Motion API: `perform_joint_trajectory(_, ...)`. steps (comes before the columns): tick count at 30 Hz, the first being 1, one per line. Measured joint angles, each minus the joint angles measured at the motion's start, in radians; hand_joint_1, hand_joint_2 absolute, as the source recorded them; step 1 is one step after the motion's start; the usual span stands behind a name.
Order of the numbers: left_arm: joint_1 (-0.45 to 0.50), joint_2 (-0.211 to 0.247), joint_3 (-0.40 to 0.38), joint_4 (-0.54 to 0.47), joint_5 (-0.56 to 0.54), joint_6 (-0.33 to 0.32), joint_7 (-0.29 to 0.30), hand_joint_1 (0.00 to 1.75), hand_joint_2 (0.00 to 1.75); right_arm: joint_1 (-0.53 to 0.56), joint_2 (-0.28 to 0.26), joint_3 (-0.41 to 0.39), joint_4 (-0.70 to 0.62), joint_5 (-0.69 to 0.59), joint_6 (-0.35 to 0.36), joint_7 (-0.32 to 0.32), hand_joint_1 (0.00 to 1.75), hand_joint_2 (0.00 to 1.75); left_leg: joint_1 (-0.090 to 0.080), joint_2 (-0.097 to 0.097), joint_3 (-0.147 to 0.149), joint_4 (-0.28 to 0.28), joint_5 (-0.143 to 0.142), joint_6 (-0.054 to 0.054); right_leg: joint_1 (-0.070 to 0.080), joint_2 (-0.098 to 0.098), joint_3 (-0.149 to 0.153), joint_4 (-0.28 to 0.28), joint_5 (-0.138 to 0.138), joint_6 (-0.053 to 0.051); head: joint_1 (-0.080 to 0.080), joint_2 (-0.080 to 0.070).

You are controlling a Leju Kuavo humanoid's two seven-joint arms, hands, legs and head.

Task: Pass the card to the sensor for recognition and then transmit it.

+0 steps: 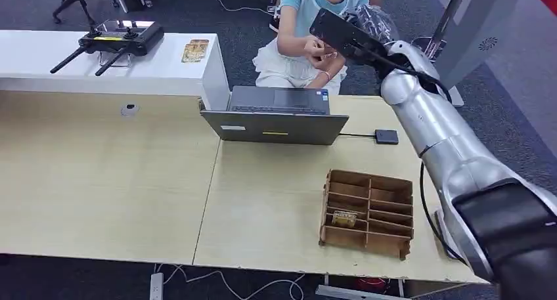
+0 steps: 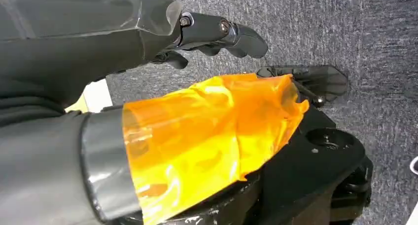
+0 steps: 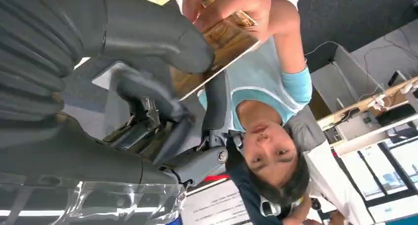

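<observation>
The gold-brown card (image 3: 222, 43) is between the open thumb and fingers of my right hand (image 3: 148, 87). A seated person's hand (image 3: 231, 3) grips the card's other end. In the head view my right hand (image 1: 345, 34) is stretched far forward over the table's back edge, meeting the person's hand (image 1: 315, 48). The small dark square sensor (image 1: 387, 136) lies on the table to the right of the laptop, wired to it. My left hand (image 2: 217, 35) hangs over grey carpet with its fingers held away from the thumb and holds nothing.
An opened laptop (image 1: 276, 116) stands at the back middle of the wooden table (image 1: 98, 182). A wooden compartment box (image 1: 368, 211) with one card (image 1: 343, 217) in it sits front right. A white counter (image 1: 39, 57) at the back left carries a black controller (image 1: 118, 39) and more cards (image 1: 195, 50).
</observation>
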Motion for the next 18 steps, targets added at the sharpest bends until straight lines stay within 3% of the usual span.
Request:
perform_joint_trajectory(13,0.007,-0.002,0.000,0.000,-0.030,0.020,0.016,0.00,0.00,0.001,-0.002,-0.013,0.020,0.036,-0.028,0.011,0.00,1.75,0.000,0.000,0.000,0.000,0.000,0.000,0.000,0.000,-0.001,0.000,0.000,0.000,0.000,0.000)
perform_joint_trajectory(18,0.007,-0.002,-0.001,0.000,-0.038,0.030,0.016,0.00,0.00,0.009,-0.017,-0.026,0.009,0.088,-0.069,0.022,0.00,1.75,0.000,0.000,0.000,0.000,0.000,0.000,0.000,0.000,-0.001,0.000,0.000,0.000,0.000,0.000)
